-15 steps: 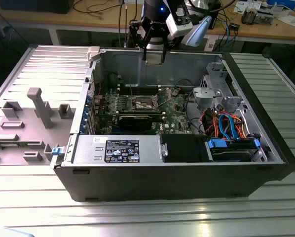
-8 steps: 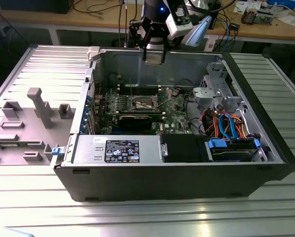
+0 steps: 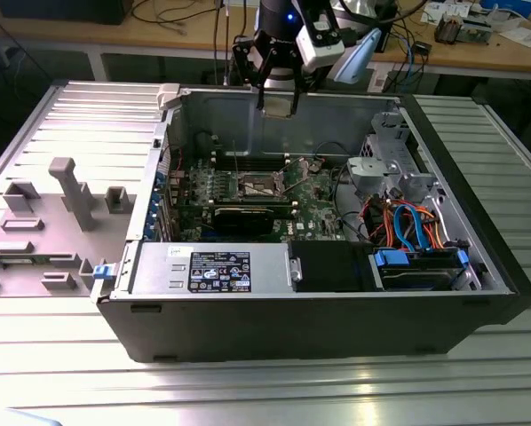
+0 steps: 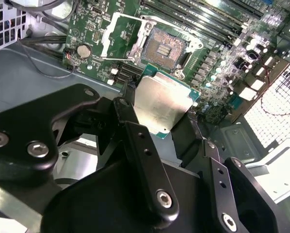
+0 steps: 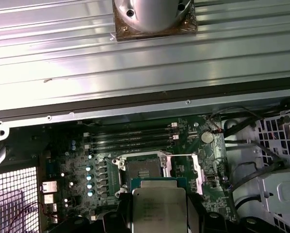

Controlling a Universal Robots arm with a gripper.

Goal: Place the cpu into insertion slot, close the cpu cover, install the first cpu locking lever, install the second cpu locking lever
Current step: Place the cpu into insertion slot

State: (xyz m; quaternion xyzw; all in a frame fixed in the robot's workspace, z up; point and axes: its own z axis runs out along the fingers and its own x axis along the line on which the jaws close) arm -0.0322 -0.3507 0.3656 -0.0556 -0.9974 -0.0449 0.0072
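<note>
Cpu (image 4: 167, 99) clamped flat in gripper (image 4: 160, 112), raised above the open case (image 3: 336, 311), over the motherboard (image 4: 87, 22) and clear of the slot (image 4: 165, 47); slot bare, contacts exposed, cover (image 4: 130, 17) flipped open just beside it.

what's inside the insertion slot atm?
The insertion slot shows bare contacts, no chip. The cpu cover is flipped open, hiding nothing. The cpu is in the claw.
</note>
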